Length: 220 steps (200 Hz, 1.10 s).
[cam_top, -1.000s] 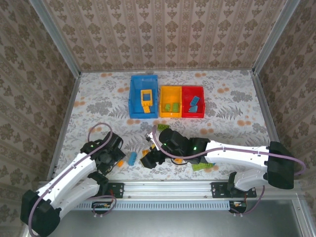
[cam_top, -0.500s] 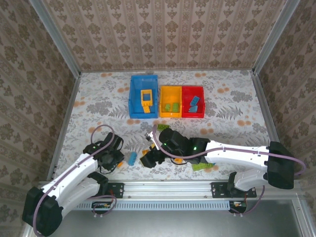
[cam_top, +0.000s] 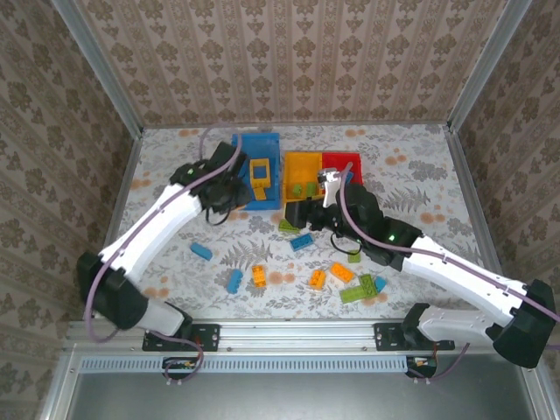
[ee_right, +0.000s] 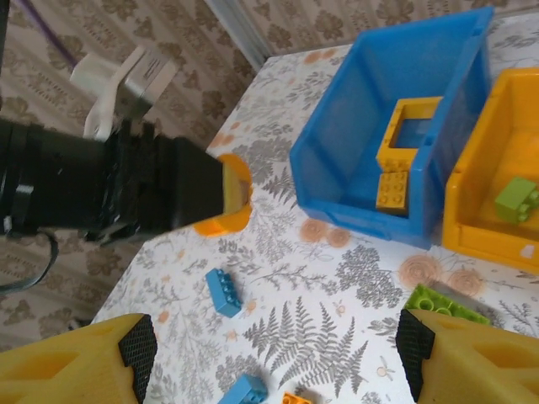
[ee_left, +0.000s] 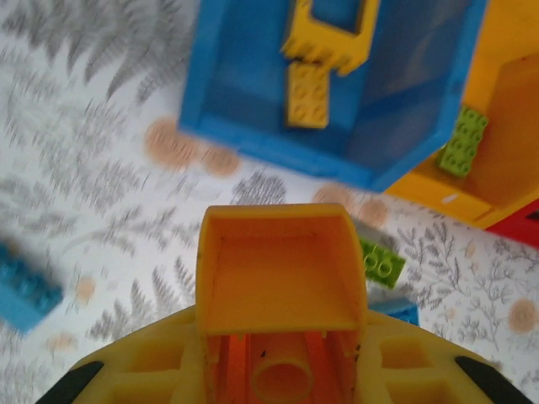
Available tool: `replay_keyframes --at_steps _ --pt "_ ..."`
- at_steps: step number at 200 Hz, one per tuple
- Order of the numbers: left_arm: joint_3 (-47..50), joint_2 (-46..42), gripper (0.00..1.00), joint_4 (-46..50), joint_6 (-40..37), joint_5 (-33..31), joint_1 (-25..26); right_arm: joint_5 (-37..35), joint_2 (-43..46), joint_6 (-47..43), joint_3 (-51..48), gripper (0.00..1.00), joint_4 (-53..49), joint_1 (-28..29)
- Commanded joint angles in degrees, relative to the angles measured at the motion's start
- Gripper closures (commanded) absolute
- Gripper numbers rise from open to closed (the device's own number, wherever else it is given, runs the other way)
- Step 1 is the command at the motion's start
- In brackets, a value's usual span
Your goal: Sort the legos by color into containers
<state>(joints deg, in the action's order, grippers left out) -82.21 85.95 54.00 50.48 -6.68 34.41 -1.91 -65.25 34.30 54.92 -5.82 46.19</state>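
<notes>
One orange brick sits clamped between the jaws of the left gripper, just in front of the blue bin. This bin already holds a yellow frame and a yellow piece. The right gripper has its jaws wide apart and empty, above the desk. Other bricks lie loose in the lower middle of the top view. I judge them light, stiff and smooth, so it is best to pinch the flat side walls, not the studs.
</notes>
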Motion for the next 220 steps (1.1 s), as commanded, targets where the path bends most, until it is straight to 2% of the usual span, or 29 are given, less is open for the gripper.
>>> replay_keyframes --at_steps 1,55,88,114,132,172,220 --pt "-8.0 9.4 0.83 4.4 -8.2 -2.9 -0.7 -1.4 -2.7 1.9 3.6 0.22 -3.3 -1.1" --pt "-24.4 28.5 0.84 8.4 -12.5 -6.9 -2.6 -1.5 -5.9 3.6 4.8 0.22 -3.1 -1.8" --pt "-27.0 34.7 0.83 7.9 -13.7 -7.3 -3.5 -1.5 -5.1 3.6 3.4 0.22 -3.5 -1.9" --pt "-28.9 38.6 0.79 9.0 -14.3 -8.0 -3.8 -1.2 -4.6 3.8 2.4 0.22 -3.8 -1.9" --pt "-28.7 39.4 0.74 8.5 -14.3 -7.4 -4.0 -1.0 -4.2 3.7 1.9 0.22 -4.6 -1.9" --pt "-29.6 38.3 0.44 9.0 -14.1 -7.0 -3.6 -1.2 -2.1 3.4 -0.6 0.2 -6.4 -2.1" --pt "-28.5 30.4 0.4 9.5 -12.2 -8.3 -2.1 -4.7 -0.3 1.5 -3.4 0.2 -11.8 -2.3"
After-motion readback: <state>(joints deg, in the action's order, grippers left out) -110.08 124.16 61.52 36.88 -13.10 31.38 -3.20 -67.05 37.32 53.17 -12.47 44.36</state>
